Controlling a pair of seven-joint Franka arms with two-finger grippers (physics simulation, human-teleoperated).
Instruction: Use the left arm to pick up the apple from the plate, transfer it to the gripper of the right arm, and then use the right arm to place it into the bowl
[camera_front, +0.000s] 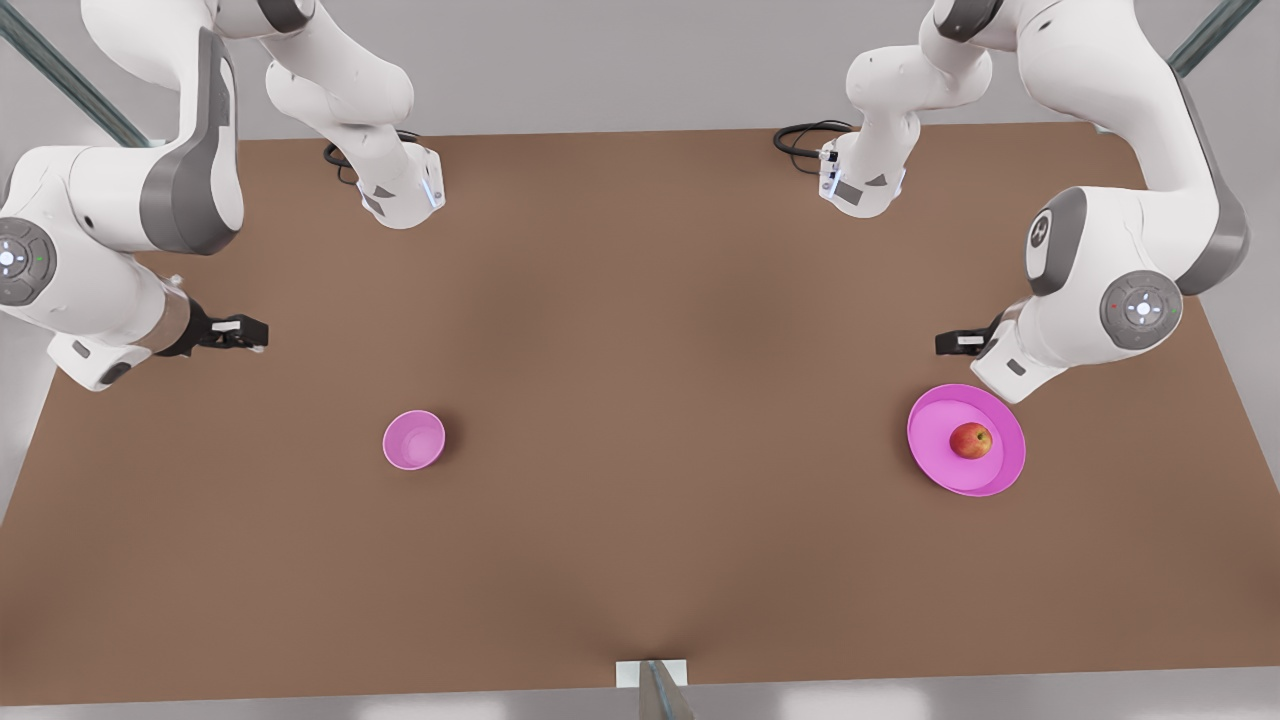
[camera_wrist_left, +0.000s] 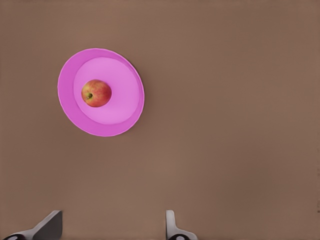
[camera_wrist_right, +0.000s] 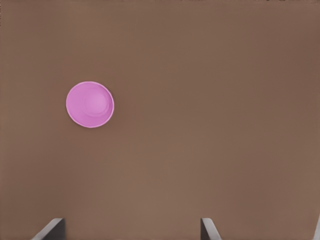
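Nearest the front camera, at the lower edge of the brown desk (camera_front: 640, 500), a small grey-and-white mount (camera_front: 655, 680) sticks up. Beyond it the desk carries two pink things, well apart.

The apple (camera_front: 970, 440) lies on the pink plate (camera_front: 940, 460), toward the front view's right. It sits a little off the plate's middle and rests on the inner flat part, red with a yellowish patch. The left gripper (camera_front: 958, 343) hangs above the desk just beside the plate, on the side away from the front camera, and touches neither plate nor apple. In the left wrist view its two fingertips (camera_wrist_left: 172, 227) stand wide apart with bare desk between them; the apple (camera_wrist_left: 96, 93) and plate (camera_wrist_left: 120, 122) lie ahead of the jaws and off to one side, not between them.

The pink bowl (camera_front: 414, 440) stands upright toward the front view's left, with nothing in it. The right gripper (camera_front: 238, 332) hangs above the desk, apart from the bowl and nearer the desk's edge at the front view's left. In the right wrist view its fingertips (camera_wrist_right: 207, 230) are likewise spread, holding nothing, and the bowl (camera_wrist_right: 90, 104) lies ahead of the jaws and to one side of their line.

Black cables (camera_front: 805, 135) curl at the arm bases on the far edge of the desk.
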